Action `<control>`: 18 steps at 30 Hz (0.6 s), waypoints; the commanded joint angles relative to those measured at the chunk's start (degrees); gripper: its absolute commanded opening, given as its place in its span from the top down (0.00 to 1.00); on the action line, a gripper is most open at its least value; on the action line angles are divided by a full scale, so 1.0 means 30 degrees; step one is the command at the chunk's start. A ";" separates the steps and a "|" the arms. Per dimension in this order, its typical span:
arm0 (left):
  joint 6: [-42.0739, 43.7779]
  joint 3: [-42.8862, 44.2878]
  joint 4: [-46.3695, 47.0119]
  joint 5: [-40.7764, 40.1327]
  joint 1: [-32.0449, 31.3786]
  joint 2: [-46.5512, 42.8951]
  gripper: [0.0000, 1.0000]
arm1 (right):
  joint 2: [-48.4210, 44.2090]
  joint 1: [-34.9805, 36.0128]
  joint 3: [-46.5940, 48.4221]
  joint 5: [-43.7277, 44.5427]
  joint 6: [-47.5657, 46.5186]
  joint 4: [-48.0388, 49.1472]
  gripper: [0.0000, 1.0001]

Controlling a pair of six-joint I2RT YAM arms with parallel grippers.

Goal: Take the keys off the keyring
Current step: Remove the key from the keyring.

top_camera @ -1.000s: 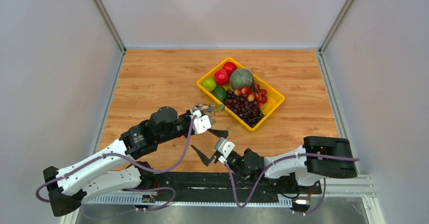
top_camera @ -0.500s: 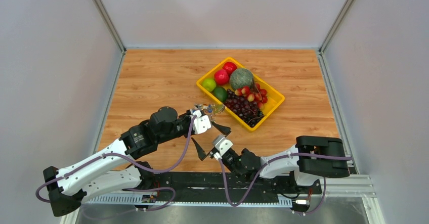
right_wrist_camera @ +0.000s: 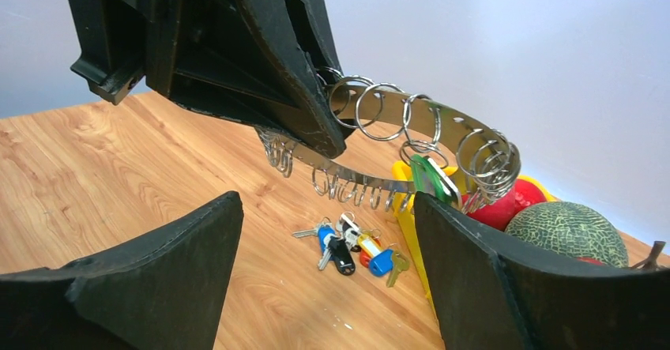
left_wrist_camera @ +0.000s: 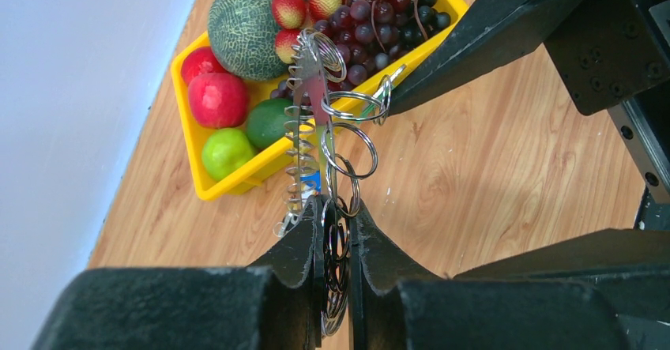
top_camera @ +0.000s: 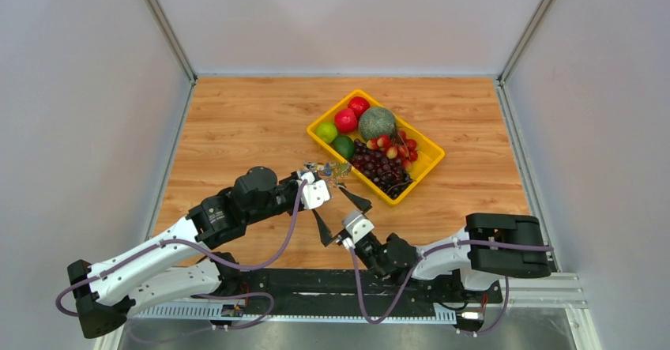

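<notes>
My left gripper (left_wrist_camera: 336, 208) is shut on the keyring (left_wrist_camera: 314, 89), pinching its near part so that it stands edge-on above the table. From the right wrist view, the keyring (right_wrist_camera: 454, 121) is a wide thin metal hoop strung with several small silver loops and a green tag (right_wrist_camera: 427, 178). I cannot make out any silver key blades on it. My right gripper (right_wrist_camera: 324, 208) is open with nothing between its fingers, just below and in front of the hoop. In the top view it (top_camera: 340, 214) sits right beside the left gripper (top_camera: 322, 178).
A small bunch of keys with blue, black and red heads (right_wrist_camera: 355, 251) lies on the wood under the hoop. Just behind stands a yellow tray (top_camera: 419, 180) holding a melon (top_camera: 377, 122), dark grapes (top_camera: 383, 168), apples and limes. Grey walls enclose the table.
My right gripper has moved away from the near edge, closing in on the left gripper and the hoop, and its fingers have turned. The left arm and the hoop have stayed put.
</notes>
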 commanded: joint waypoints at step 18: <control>-0.0081 0.0165 0.1441 0.0169 -0.0093 -0.0451 1.00 | -0.0513 0.0251 -0.0418 -0.0572 -0.3060 0.3475 0.34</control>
